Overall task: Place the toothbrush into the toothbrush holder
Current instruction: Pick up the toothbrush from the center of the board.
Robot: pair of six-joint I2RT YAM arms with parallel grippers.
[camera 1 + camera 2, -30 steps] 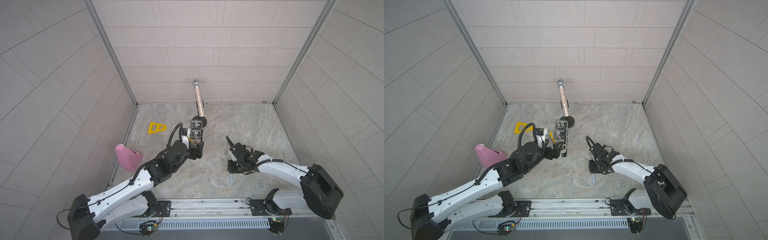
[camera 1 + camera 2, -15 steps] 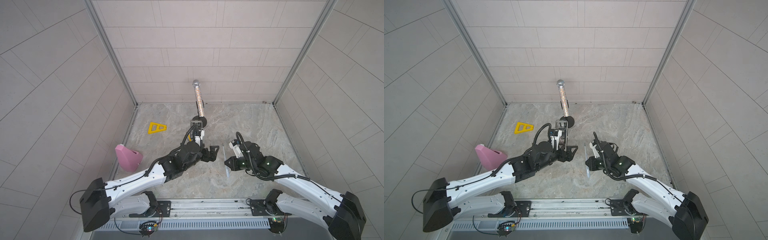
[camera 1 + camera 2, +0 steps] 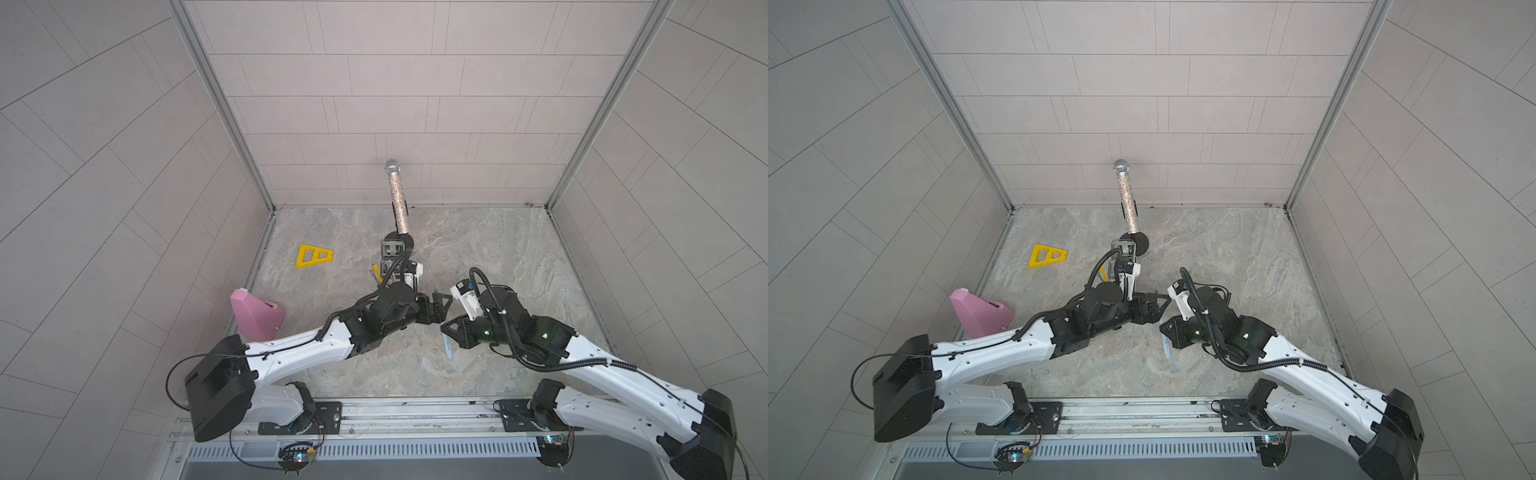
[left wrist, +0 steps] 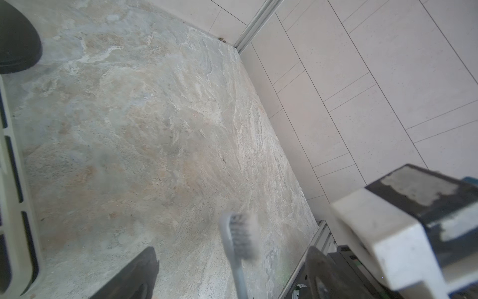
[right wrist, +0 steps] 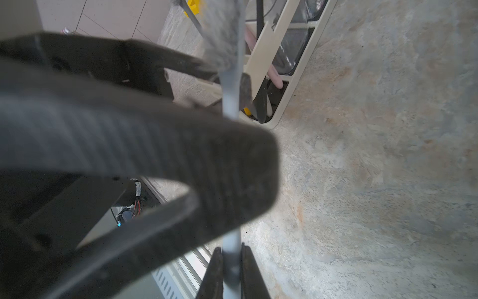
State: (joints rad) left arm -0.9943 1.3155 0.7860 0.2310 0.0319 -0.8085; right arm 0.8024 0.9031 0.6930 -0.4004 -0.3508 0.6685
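Currently, the right gripper (image 5: 232,250) is closed on the pale grey handle of the toothbrush (image 5: 230,103), which is pinched between both fingers. The left gripper (image 4: 232,248) is spread wide. In the left wrist view its two dark fingertips (image 4: 147,269) stand on either side of the bristle head without touching it. In both top views the two grippers meet tip to tip over the stone floor (image 3: 478,249), and the free end of the handle projects below the right gripper toward the robot base. The toothbrush is off the floor and outside the toothbrush holder (image 3: 1123,251). The holder is a white frame rack lying on the floor just beyond the left wrist, which hides most of it. Its far end lies just beside the black round stand (image 3: 406,241) of the glittery microphone (image 3: 398,199). The right wrist view shows the rack's near sections behind the brush, with a pink item (image 5: 274,76) inside one of them. A yellow triangle (image 3: 313,257) and a pink block (image 3: 255,316) lie well apart, toward the left wall.
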